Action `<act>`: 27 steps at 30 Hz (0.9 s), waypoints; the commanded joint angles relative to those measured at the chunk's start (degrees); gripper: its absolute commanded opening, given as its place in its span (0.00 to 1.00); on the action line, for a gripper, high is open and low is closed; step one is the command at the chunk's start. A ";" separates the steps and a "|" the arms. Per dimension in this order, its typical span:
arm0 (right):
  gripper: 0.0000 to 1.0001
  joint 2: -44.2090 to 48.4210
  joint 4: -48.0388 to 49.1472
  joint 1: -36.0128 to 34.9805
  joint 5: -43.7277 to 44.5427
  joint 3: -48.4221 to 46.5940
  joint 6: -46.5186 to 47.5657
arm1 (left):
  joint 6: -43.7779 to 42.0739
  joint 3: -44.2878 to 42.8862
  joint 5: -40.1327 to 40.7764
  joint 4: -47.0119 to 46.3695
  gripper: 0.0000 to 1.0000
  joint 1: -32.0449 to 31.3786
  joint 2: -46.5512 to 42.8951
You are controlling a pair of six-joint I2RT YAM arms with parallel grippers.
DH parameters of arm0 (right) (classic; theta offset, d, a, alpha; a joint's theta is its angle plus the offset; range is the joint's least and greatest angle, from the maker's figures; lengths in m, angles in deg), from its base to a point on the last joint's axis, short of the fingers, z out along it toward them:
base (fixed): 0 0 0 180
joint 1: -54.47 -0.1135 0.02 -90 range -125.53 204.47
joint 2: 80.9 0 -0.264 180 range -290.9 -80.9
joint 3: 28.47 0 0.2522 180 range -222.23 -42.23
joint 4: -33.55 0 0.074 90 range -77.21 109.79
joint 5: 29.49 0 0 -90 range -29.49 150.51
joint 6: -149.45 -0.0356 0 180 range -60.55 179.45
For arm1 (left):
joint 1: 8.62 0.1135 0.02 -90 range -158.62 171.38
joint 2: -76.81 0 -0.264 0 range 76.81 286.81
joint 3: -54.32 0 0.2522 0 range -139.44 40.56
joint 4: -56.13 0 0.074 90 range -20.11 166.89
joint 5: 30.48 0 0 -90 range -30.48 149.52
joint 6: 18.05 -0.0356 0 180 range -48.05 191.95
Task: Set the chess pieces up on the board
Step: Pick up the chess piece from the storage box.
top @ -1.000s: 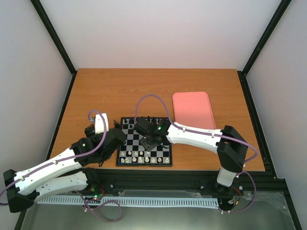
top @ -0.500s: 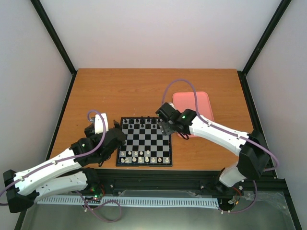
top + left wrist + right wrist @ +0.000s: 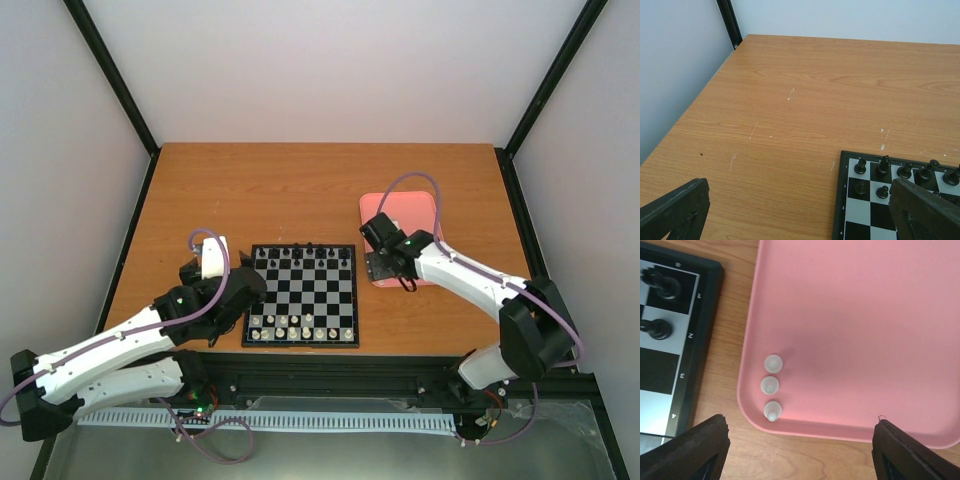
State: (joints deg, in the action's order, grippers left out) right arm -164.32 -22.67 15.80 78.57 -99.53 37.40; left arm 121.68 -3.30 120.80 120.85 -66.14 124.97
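The board (image 3: 300, 296) lies near the table's front edge, its corner in the left wrist view (image 3: 841, 200) and the right wrist view (image 3: 700, 347). Cream-white chess pieces (image 3: 298, 327) stand on its two nearest rows. Three more cream pieces (image 3: 770, 385) stand in a line in the near left corner of the pink tray (image 3: 865, 315). My right gripper (image 3: 800, 432) hangs open above that corner with nothing between its fingers, the three pieces just left of its middle. My left gripper (image 3: 800, 212) is open and empty over bare wood beside the board's left edge.
Black pieces (image 3: 300, 253) fill the board's far rows, also seen as black pieces (image 3: 883, 165) from the left wrist. The pink tray (image 3: 412, 215) lies right of the board, close to its edge. Black frame posts border the table.
My right arm swung away from the middle of the board to the right, ending over the pink tray's near left corner, and its jaws opened. The left arm hardly moved.
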 commanded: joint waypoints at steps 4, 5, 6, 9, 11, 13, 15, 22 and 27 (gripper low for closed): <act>0.76 -3.09 4.28 1.06 -5.51 2.37 -0.55 | -0.72 -1.31 0.89 -0.95 1.00 0.30 0.44; 0.74 -3.28 4.96 1.06 -6.38 2.83 -0.45 | -0.73 -1.25 0.89 -0.95 1.00 0.30 0.51; 0.71 -3.51 5.54 1.06 -7.02 3.19 -0.43 | -0.68 -1.23 0.88 -0.95 1.00 0.31 0.63; 0.68 -4.74 6.69 1.34 -7.54 4.06 -0.40 | -0.78 -1.18 0.93 -0.97 1.00 0.30 0.82; 0.64 -5.64 7.42 1.93 -8.31 4.64 -0.16 | -0.70 -1.27 0.89 -1.02 1.00 0.31 0.93; 0.61 -6.17 8.29 2.34 -9.26 5.03 0.17 | -0.70 -1.21 0.80 -0.98 1.00 0.34 0.97; 0.57 -6.54 8.85 2.63 -9.49 5.10 0.43 | -0.62 -1.16 0.86 -1.08 1.00 0.30 1.13; 0.45 -7.28 9.00 4.46 -9.11 5.33 1.20 | -0.53 -1.30 0.87 -1.13 1.00 0.30 1.54; 0.39 -7.68 10.07 5.62 -10.58 6.23 2.07 | -0.59 -1.36 0.84 -1.21 1.00 0.30 1.84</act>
State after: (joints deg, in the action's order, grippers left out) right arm -171.18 -14.19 20.47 68.80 -94.33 38.83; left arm 121.66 -3.30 120.80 120.66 -66.14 126.57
